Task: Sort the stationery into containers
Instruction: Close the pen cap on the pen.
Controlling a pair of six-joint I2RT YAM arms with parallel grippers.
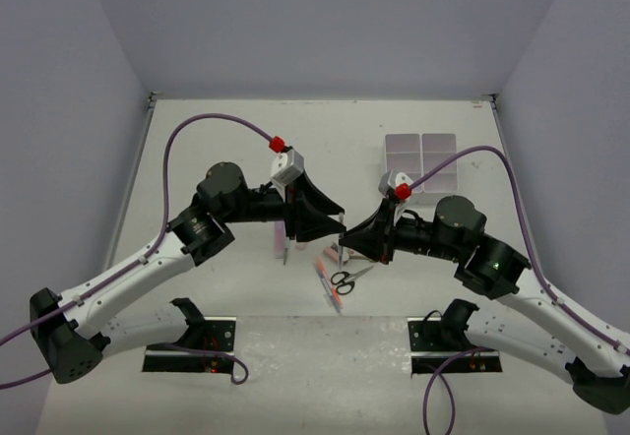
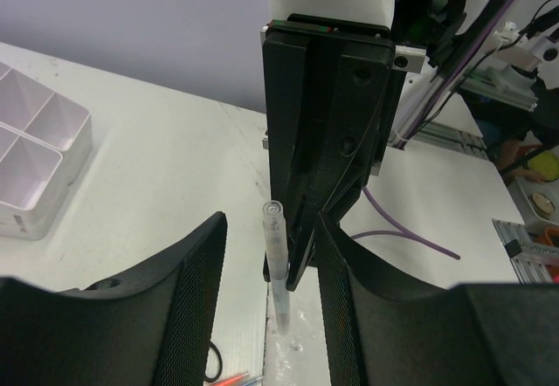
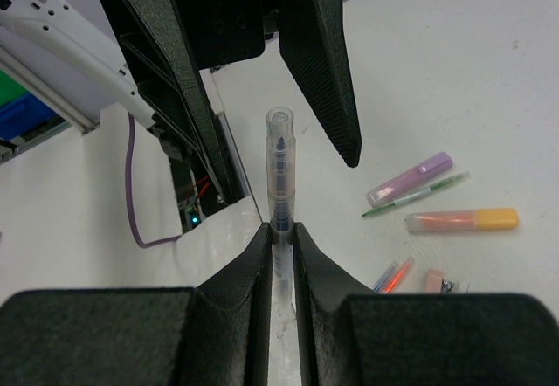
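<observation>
Clear plastic capped pen [image 3: 279,168] stands upright above the white table [image 3: 437,72], pinched near its middle by my right gripper [image 3: 279,231], with my left gripper [image 2: 270,229] spread apart either side, not touching it

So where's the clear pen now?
The clear pen stands upright in the right gripper, centre of the top view, between the open fingers of the left gripper.
</observation>
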